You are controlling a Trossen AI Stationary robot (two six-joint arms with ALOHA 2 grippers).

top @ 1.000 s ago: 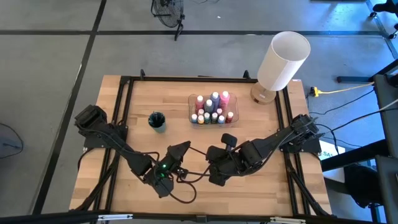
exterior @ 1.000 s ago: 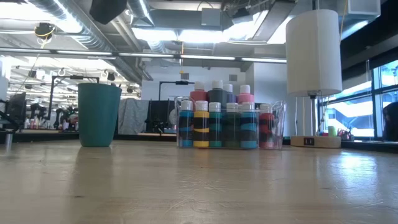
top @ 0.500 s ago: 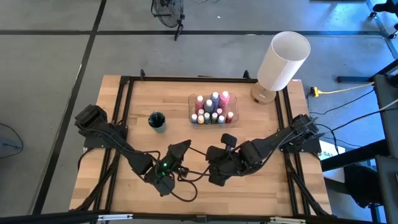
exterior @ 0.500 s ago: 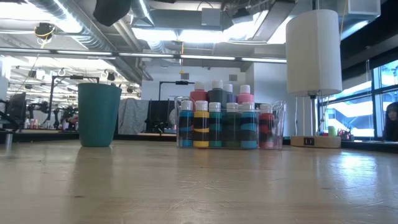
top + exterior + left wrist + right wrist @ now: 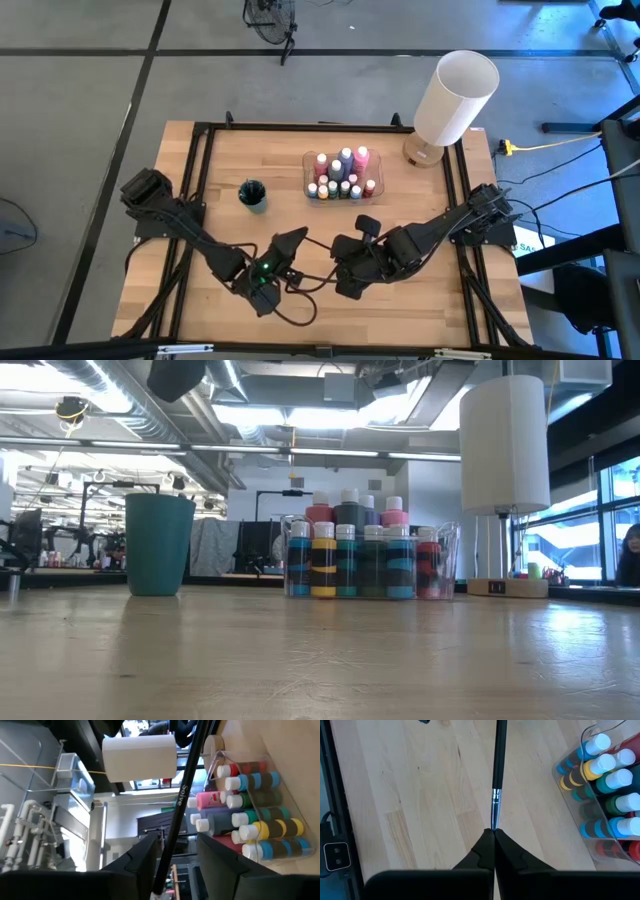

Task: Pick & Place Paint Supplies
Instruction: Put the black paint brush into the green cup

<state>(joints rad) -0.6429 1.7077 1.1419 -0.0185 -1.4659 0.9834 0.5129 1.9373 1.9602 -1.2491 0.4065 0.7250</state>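
— Little has been moved since the earlier frame: from above, both arms are seen in the same poses, and only the left gripper point(image 5: 290, 240) is found slightly narrowed.

— What is held?

— A dark-handled paintbrush point(image 5: 177, 810) is seen between the left gripper's fingers point(image 5: 142, 865) in the left wrist view; whether it is actually pinched cannot be told. In the right wrist view, the right gripper point(image 5: 494, 836) is shown closed on the brush's light tip, the handle point(image 5: 499, 752) running away from it. None of this is shown by the low view.

— And the bottles?

— The paint bottles point(image 5: 340, 175) are kept in a clear tray point(image 5: 450, 555), beyond both grippers. The teal cup point(image 5: 252, 194) is placed beside the tray, apart from it, on the left arm's side; the white lamp point(image 5: 455, 97) stands by the tray's other side. From table height, the tray is seen between cup and lamp.
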